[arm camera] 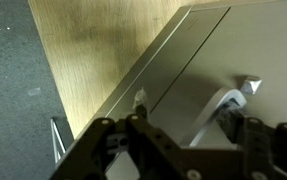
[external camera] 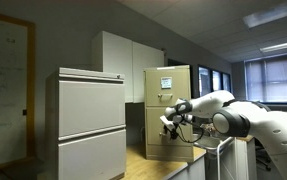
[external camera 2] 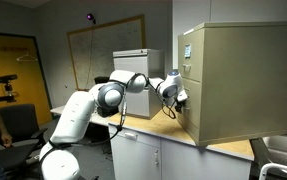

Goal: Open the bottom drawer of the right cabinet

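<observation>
The right cabinet (external camera: 179,85) is beige, with white papers on its upper front, and stands on a wooden table; it also shows from the side in an exterior view (external camera 2: 245,80). Its bottom drawer (external camera: 155,146) (external camera 2: 189,126) is plain beige and looks shut. In the wrist view the drawer front (arm camera: 253,50) fills the right side and carries a silver curved handle (arm camera: 226,103). My gripper (arm camera: 188,118) is open right at the drawer front. One finger is left of the handle and the other is beside or behind it. It shows in both exterior views (external camera: 168,122) (external camera 2: 180,100).
A wider pale grey cabinet (external camera: 91,120) (external camera 2: 133,62) stands beside the beige one. White wall cupboards (external camera: 123,55) are behind. The wooden table (external camera 2: 153,128) (arm camera: 83,50) extends in front of the drawer, with grey floor (arm camera: 8,90) beyond its edge. A whiteboard (external camera 2: 98,45) hangs on the wall.
</observation>
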`<state>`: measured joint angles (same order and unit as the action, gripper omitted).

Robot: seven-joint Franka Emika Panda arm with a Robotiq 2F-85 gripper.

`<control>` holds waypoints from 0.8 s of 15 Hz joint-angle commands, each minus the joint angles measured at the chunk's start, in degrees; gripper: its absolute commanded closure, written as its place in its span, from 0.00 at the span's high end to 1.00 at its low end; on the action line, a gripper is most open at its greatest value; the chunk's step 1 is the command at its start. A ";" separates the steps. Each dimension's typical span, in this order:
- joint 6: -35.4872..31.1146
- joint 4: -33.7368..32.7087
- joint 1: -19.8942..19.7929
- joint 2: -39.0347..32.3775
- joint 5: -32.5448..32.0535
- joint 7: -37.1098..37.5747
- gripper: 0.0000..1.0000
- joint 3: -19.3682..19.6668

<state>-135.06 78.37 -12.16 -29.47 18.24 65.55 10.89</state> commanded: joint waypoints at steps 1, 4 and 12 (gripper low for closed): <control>3.61 -2.97 0.94 -2.43 -3.55 1.29 0.40 0.44; 3.44 -2.69 1.05 -2.44 -4.13 -1.19 0.18 -0.78; -5.53 10.38 2.59 4.31 -2.71 -7.26 0.10 -3.79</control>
<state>-139.02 77.70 -11.75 -30.25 14.93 63.20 10.11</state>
